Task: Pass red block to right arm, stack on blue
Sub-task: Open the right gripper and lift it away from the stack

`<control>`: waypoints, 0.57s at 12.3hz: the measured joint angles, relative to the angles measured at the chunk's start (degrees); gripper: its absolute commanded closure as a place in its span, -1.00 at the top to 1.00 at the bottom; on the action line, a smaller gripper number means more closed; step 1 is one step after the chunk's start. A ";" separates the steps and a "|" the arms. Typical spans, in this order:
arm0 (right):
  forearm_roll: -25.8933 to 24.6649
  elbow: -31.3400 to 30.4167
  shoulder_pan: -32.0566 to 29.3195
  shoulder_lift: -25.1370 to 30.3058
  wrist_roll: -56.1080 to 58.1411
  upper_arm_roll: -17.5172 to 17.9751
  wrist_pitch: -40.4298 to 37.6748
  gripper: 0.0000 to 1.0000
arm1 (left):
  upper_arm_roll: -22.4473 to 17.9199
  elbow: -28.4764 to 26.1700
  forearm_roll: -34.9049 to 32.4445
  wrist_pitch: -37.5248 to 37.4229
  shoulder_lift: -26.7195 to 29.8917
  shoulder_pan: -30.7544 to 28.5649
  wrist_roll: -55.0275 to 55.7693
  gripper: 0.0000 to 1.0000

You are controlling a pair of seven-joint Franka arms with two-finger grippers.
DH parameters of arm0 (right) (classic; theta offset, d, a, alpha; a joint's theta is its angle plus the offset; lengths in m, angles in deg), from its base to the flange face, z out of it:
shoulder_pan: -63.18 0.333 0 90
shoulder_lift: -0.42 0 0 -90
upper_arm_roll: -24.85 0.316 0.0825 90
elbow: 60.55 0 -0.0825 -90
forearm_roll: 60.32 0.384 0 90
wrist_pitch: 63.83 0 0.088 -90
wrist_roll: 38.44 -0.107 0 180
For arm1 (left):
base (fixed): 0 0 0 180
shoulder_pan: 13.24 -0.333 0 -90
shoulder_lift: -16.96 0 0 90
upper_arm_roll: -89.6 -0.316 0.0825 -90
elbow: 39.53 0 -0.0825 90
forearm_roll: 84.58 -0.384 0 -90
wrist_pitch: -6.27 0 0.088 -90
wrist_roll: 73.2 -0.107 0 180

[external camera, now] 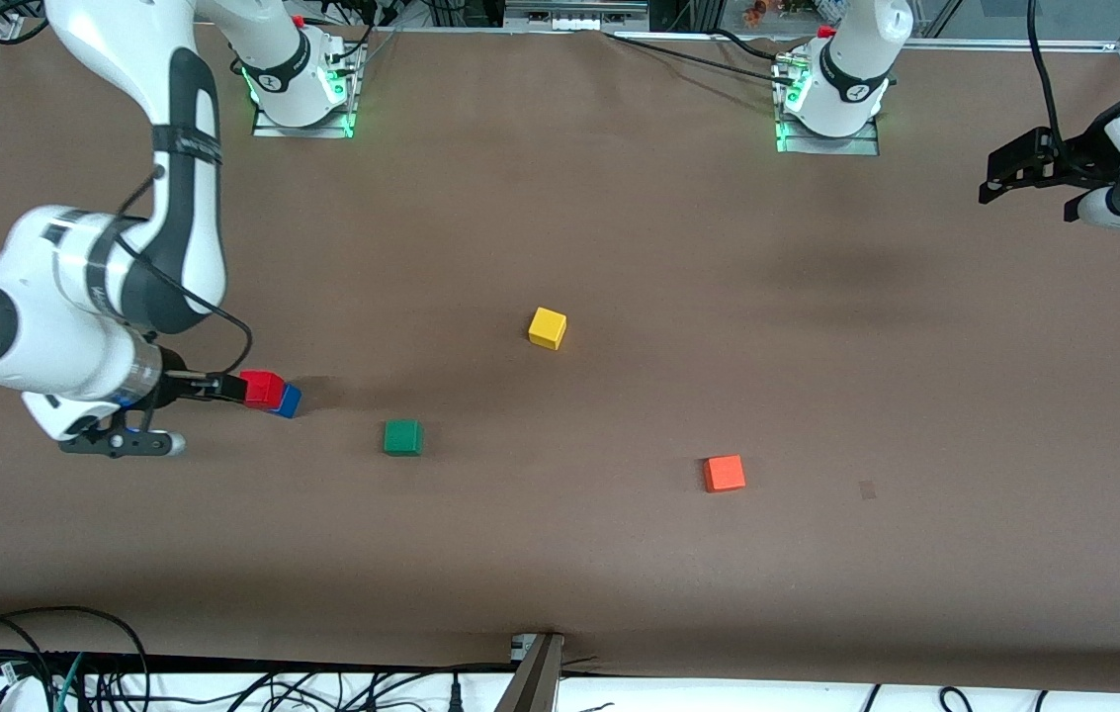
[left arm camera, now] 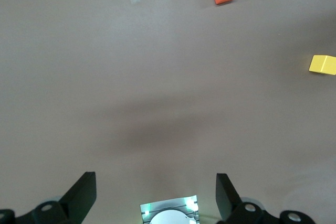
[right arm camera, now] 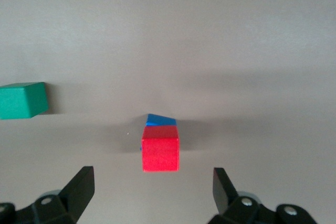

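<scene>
Your red block [external camera: 261, 388] sits stacked on the blue block [external camera: 287, 401], toward the right arm's end of the table [external camera: 619, 554]. The right hand [right arm camera: 152, 190] hovers over the stack with its fingers [right arm camera: 79, 187] spread wide, released from the red block, touching neither. The left hand [left arm camera: 156, 195] waits over the table at the left arm's end, also spread and holding nothing. You have 3 other cubes lying apart: green [external camera: 402, 437], yellow [external camera: 547, 327] and orange [external camera: 724, 473].
</scene>
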 measured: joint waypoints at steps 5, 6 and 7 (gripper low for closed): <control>0.00 2.87 -0.03 0.00 0.23 -1.89 -5.92 1.00 | 1.12 0.00 0.24 2.22 -0.43 0.25 0.00 1.00; 0.00 2.91 -0.12 0.00 0.24 -1.95 -6.58 1.00 | 1.19 0.00 0.24 2.22 -0.43 0.25 0.00 1.00; 0.00 3.08 -0.47 0.12 0.24 -1.70 -7.09 1.00 | 1.19 0.00 0.24 2.22 -0.43 0.24 0.00 1.00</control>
